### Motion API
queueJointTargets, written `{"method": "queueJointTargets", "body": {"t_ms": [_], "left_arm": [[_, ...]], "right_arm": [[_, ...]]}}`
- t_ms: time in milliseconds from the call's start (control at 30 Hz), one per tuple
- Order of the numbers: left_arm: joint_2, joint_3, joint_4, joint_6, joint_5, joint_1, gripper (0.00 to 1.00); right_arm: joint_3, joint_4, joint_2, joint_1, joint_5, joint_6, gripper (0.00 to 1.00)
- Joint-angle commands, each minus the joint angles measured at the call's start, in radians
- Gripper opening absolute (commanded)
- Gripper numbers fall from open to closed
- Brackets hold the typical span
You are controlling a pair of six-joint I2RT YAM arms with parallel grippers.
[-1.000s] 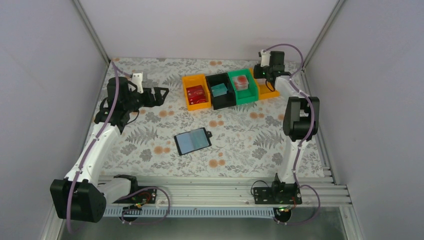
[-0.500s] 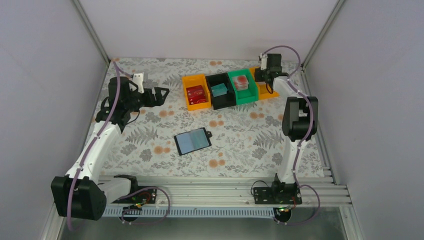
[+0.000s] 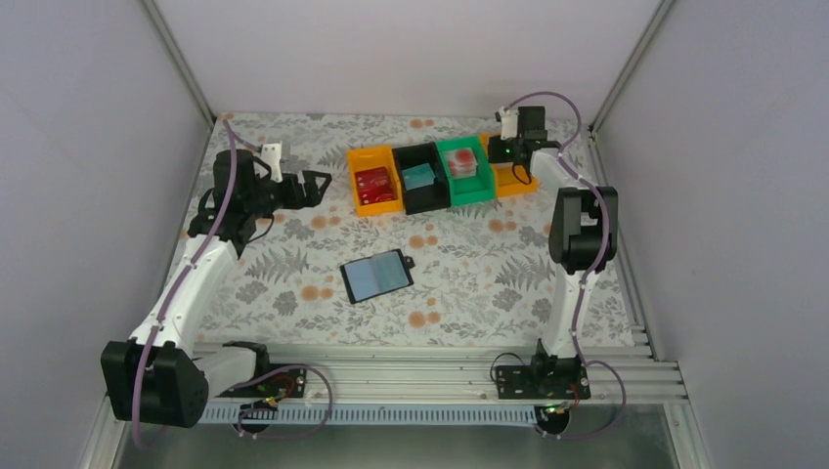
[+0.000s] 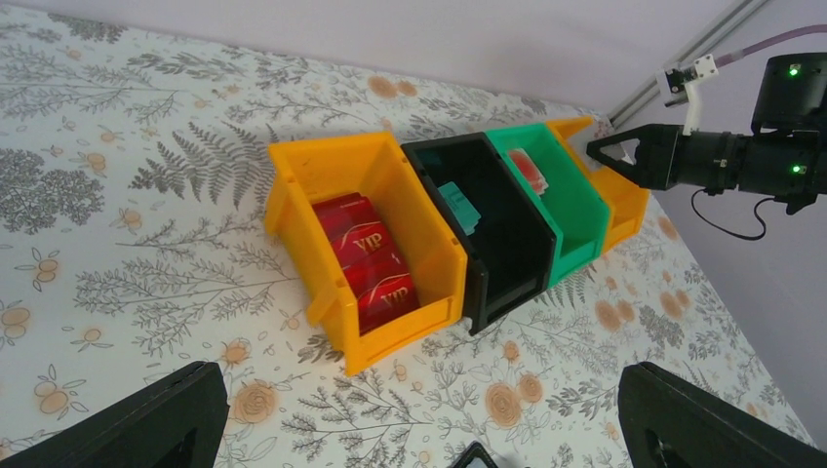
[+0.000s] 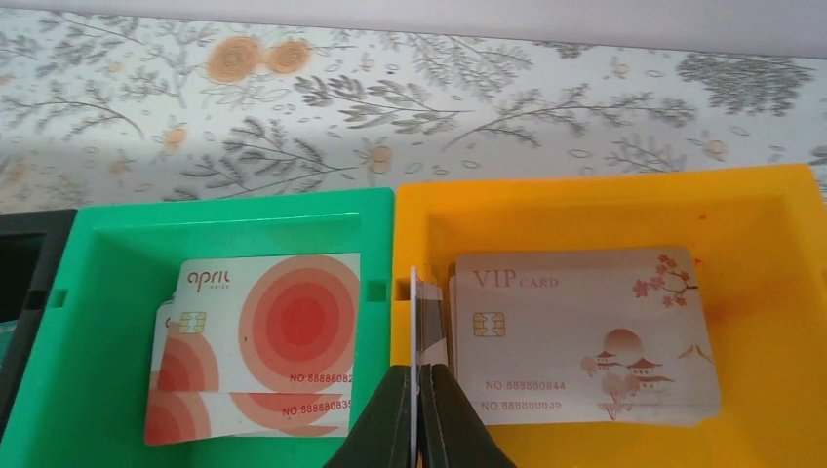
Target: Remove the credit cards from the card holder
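The card holder (image 3: 377, 276) lies open on the table's middle, pale blue-grey faces up, black tab at its right. Separate cards in it cannot be told. Its corner shows in the left wrist view (image 4: 475, 456). My right gripper (image 5: 414, 375) is shut on a thin credit card (image 5: 413, 312) held edge-on, above the wall between the green bin (image 5: 117, 234) and an orange bin (image 5: 761, 409). It also shows in the top view (image 3: 494, 149). My left gripper (image 3: 318, 186) is open and empty, left of the bins and far from the holder.
A row of bins stands at the back: an orange bin (image 3: 375, 186) with red VIP cards, a black bin (image 3: 422, 178) with teal cards, the green bin (image 3: 462, 169) with red-circle cards (image 5: 263, 341), and an orange bin with pale VIP cards (image 5: 585, 331).
My right gripper has moved a little left and down over the bins with the card. The bin row has shifted slightly left. The left arm has barely moved.
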State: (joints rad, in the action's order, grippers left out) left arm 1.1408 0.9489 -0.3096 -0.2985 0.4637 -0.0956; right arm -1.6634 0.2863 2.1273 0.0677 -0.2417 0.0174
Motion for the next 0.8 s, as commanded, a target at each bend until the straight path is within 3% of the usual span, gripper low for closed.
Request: {"method": "queueJointTargets", "body": {"t_ms": [0, 300, 467, 767], "left_arm": [[-0.003, 0.012, 0.005, 0.014, 0.007, 0.005, 1.00], [-0.002, 0.009, 0.004, 0.020, 0.005, 0.005, 1.00], [-0.004, 0.011, 0.002, 0.023, 0.006, 0.005, 1.00], [-0.011, 0.009, -0.004, 0.024, 0.004, 0.005, 1.00]], "right_arm": [[-0.035, 0.022, 0.038, 0.047, -0.141, -0.059, 0.04], [-0.146, 0.106, 0.096, 0.108, -0.303, -0.103, 0.04], [-0.122, 0.093, 0.103, 0.124, -0.379, -0.180, 0.04], [-0.218, 0.174, 0.107, 0.092, -0.253, -0.232, 0.04]]}}
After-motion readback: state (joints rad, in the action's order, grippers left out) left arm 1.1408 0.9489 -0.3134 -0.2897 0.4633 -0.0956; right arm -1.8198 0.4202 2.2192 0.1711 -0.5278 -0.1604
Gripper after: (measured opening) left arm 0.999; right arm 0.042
